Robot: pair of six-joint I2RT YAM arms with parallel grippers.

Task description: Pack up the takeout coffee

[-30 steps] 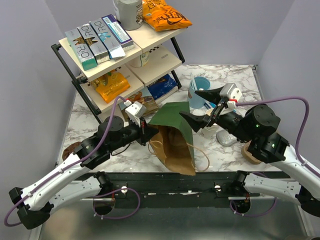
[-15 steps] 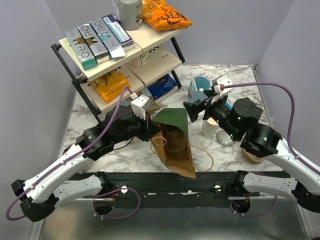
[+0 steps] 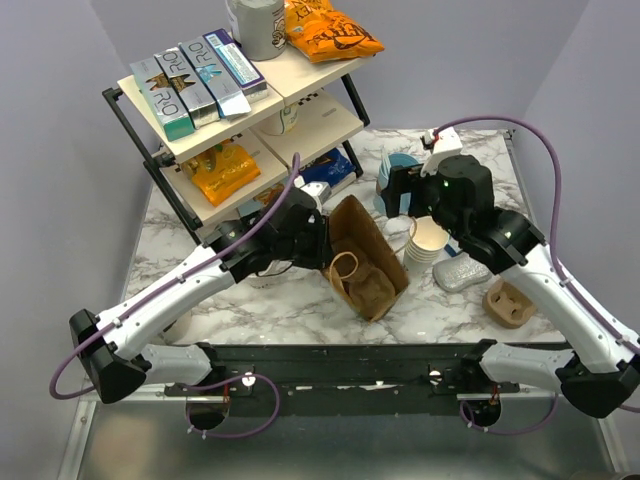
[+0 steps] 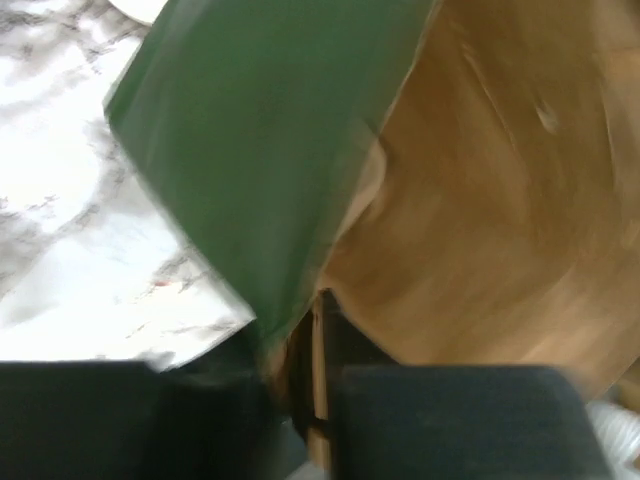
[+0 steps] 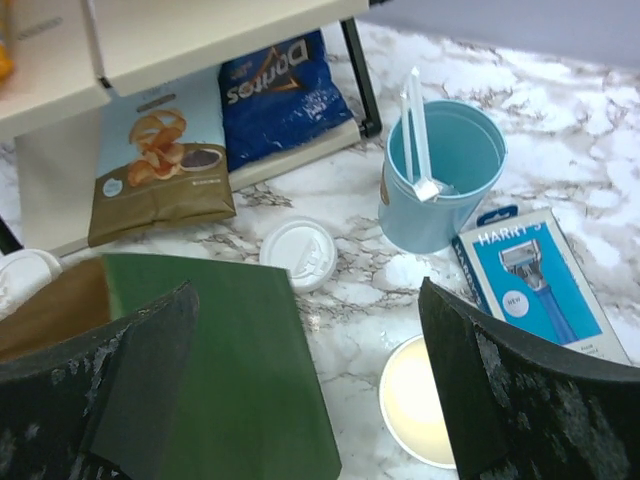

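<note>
Coffee first: the takeout coffee (image 5: 300, 253), with its round white lid, stands beyond the paper bag, to the left of the right pincer (image 5: 308, 300). That pincer is spread wide and holds nothing. Ahead of its right finger (image 5: 520, 400) stands the light blue cup (image 5: 445, 190) with white sticks. Just beside that finger lie the razor box (image 5: 535, 285) and the open top of the cup stack (image 5: 420, 410). By its left finger lies the green side of the paper bag (image 5: 220, 360). The left pincer (image 4: 300, 400) has the bag's rim between its narrowly parted fingers; whether they truly pinch it I cannot tell.
</note>
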